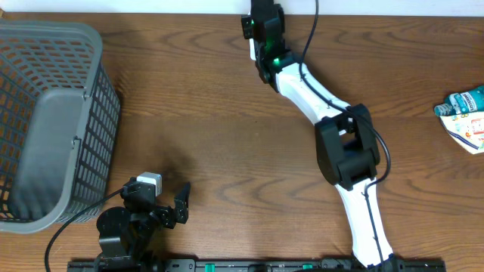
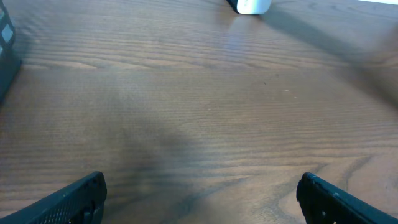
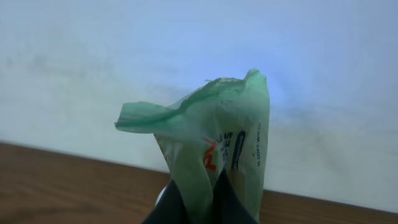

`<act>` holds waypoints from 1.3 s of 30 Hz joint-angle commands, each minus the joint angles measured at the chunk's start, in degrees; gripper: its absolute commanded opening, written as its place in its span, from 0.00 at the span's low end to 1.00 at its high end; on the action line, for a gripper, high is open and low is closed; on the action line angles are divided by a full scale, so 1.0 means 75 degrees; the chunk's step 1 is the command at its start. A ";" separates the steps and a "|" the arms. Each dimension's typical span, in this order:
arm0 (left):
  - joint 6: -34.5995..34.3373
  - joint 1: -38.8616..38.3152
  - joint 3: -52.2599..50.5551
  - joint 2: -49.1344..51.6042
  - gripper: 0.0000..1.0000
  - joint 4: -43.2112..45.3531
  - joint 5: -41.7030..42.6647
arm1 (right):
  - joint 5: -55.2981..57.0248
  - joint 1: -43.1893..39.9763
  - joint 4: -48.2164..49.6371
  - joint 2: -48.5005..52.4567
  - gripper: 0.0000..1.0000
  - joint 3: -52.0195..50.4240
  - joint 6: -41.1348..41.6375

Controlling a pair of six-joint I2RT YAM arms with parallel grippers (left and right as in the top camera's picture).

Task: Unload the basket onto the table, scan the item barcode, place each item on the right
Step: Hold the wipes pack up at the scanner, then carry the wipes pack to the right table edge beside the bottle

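The item is a crumpled green plastic packet (image 3: pixel 211 137) with red and dark print. It stands upright in the right wrist view, in front of a pale wall. My right gripper (image 3: pixel 208 190) is shut on its lower part, one dark finger (image 3: pixel 173 205) on each side. No barcode shows on the side I see. From overhead, the right arm reaches to the table's far edge, with its gripper (image 1: pixel 262 26) at top centre. My left gripper (image 1: pixel 171 208) rests near the front left, open and empty, its tips wide apart over bare wood (image 2: pixel 200 186).
A grey mesh basket (image 1: pixel 106 94) stands at the left edge of the table. A blue, white and orange packet (image 1: pixel 465 117) lies at the far right edge. A white object (image 2: pixel 252 6) sits at the far side in the left wrist view.
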 commanded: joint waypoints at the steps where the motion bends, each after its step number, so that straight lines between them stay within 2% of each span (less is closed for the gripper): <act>1: 0.0108 -0.0015 0.0035 -0.0047 0.98 0.0003 0.0044 | -0.0207 0.0052 0.0303 0.0420 0.01 0.0090 -0.0428; 5: 0.0108 -0.0015 0.0035 -0.0047 0.98 0.0003 0.0044 | 0.0105 0.0055 0.0221 0.0580 0.01 0.0093 -0.0423; 9: 0.0108 -0.0015 0.0035 -0.0047 0.98 0.0003 0.0044 | 0.1402 0.0102 -0.0405 -0.0058 0.01 0.0102 -0.0431; 15: 0.0108 -0.0015 0.0035 -0.0047 0.98 0.0003 0.0044 | 0.2407 -0.0347 -0.3590 -0.1804 0.01 0.0102 -0.0428; 16: 0.0108 -0.0015 0.0035 -0.0047 0.98 0.0003 0.0044 | 0.2521 -0.0612 -0.4406 -0.2151 0.01 0.0102 -0.0425; 20: 0.0108 -0.0015 0.0035 -0.0047 0.98 0.0003 0.0044 | 0.2530 -0.1725 -0.6105 -0.2573 0.01 0.0102 -0.0131; 23: 0.0108 -0.0015 0.0035 -0.0047 0.98 0.0003 0.0044 | 0.2530 -0.2626 -0.7082 -0.2366 0.01 0.0093 0.0306; 28: 0.0108 -0.0015 0.0035 -0.0047 0.98 0.0003 0.0044 | 0.1708 -0.4004 -0.7618 -0.1434 0.01 0.0087 0.0825; 32: 0.0108 -0.0015 0.0035 -0.0047 0.98 0.0003 0.0044 | 0.1655 -0.5158 -0.8116 -0.0443 0.01 0.0087 0.1591; 35: 0.0108 -0.0015 0.0035 -0.0047 0.98 0.0003 0.0044 | 0.1676 -0.5648 -0.8437 -0.0478 0.02 0.0090 0.2066; 36: 0.0108 -0.0015 0.0035 -0.0047 0.98 0.0003 0.0044 | 0.1673 -0.5761 -0.8521 -0.0580 0.24 0.0096 0.2069; 37: 0.0108 -0.0015 0.0035 -0.0047 0.98 0.0003 0.0044 | 0.1673 -0.5866 -0.8682 -0.0807 0.96 0.0108 0.2011; 39: 0.0108 -0.0015 0.0035 -0.0047 0.98 0.0003 0.0044 | 0.1620 -0.5893 -0.8900 -0.1218 0.99 0.0108 0.1763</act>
